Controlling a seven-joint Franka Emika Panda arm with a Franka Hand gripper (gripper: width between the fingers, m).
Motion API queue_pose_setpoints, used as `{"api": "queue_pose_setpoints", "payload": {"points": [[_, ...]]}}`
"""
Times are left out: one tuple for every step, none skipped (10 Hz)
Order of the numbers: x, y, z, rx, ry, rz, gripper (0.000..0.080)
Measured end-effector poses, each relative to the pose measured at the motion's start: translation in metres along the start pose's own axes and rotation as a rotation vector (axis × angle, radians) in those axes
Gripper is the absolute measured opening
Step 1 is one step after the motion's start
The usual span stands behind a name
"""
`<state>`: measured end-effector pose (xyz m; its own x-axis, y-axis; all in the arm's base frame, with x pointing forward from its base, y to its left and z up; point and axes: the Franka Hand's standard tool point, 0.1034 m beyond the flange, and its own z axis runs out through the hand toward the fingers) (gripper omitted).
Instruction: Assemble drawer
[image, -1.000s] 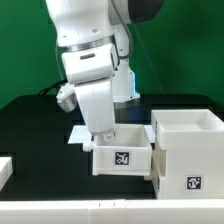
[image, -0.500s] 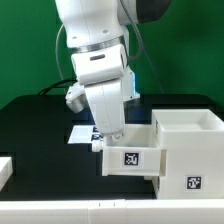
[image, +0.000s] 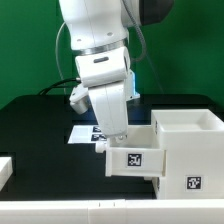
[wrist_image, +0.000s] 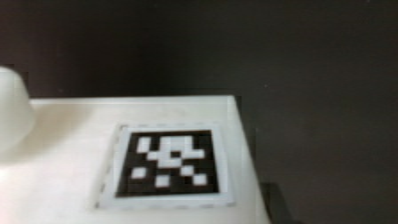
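In the exterior view the drawer (image: 133, 160), a small white open-top tray with a black-and-white tag on its front, sits partly inside the left side of the larger white tagged box (image: 190, 150). My gripper (image: 118, 140) reaches down into the drawer at its left wall and is shut on that wall. The fingertips are hidden behind the wall. The wrist view is blurred and shows a white surface with one tag (wrist_image: 173, 165) over the dark table. I cannot tell which part this is.
The marker board (image: 82, 133) lies on the black table behind the arm, partly hidden by it. A white part (image: 5, 168) lies at the exterior view's left edge. The table's front edge runs just below the drawer and box.
My gripper has moved toward the exterior view's right with the drawer in it. The drawer has gone a little further into the larger box.
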<state>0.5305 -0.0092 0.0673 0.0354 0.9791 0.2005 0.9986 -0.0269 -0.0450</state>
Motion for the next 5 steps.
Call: {"api": "queue_pose_setpoints", "payload": {"points": [[0.0003,0.0003,-0.0007,-0.001,-0.001,-0.002,0.004],[0.0006,0.0007,-0.0015,-0.002,-0.002,-0.004,0.004],[0.0005,0.0004,-0.0009,-0.002,-0.002,-0.006,0.004],[-0.0003,-0.0001,0.0003,0.0,-0.001,-0.004,0.004],[-0.0004,0.0,0.0002,0.0,-0.001,-0.003,0.004]]}}
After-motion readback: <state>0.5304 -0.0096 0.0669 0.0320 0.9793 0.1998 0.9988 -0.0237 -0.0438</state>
